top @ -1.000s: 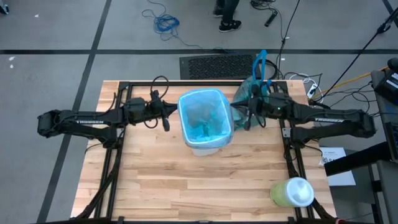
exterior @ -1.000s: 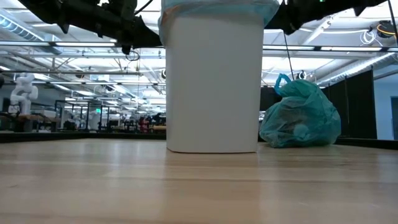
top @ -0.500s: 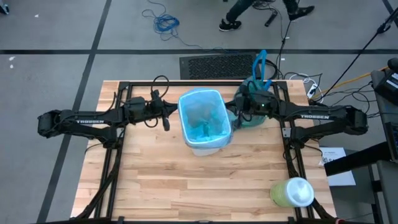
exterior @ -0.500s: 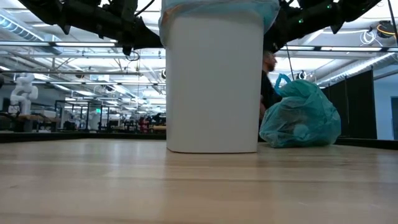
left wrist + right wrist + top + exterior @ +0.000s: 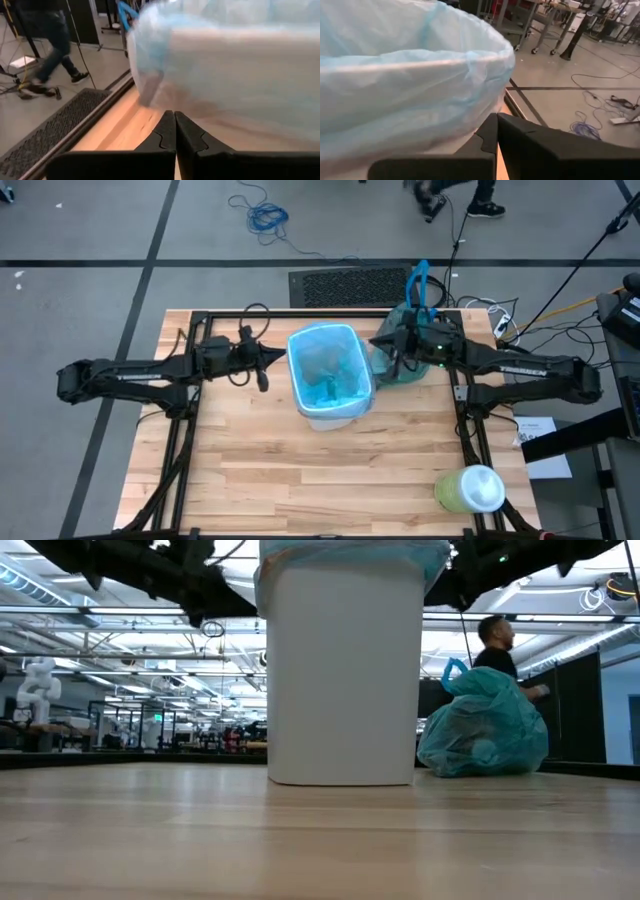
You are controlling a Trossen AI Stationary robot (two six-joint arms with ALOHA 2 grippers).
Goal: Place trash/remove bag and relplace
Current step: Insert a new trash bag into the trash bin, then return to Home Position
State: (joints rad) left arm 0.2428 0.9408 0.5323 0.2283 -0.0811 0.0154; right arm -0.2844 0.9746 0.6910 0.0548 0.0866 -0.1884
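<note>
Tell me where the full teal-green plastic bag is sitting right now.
The tied teal-green plastic bag with blue loop handles rests on the wooden table at its far edge, just right of the white bin in the high view, beneath the right arm's wrist.

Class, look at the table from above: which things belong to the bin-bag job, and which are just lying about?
Part of the job:
- white bin
- pale blue liner fitted in the bin
- tied teal bag, on the table beside the bin
- left gripper and right gripper, both shut, either side of the bin

Just lying about:
- green container at the table's corner
</note>
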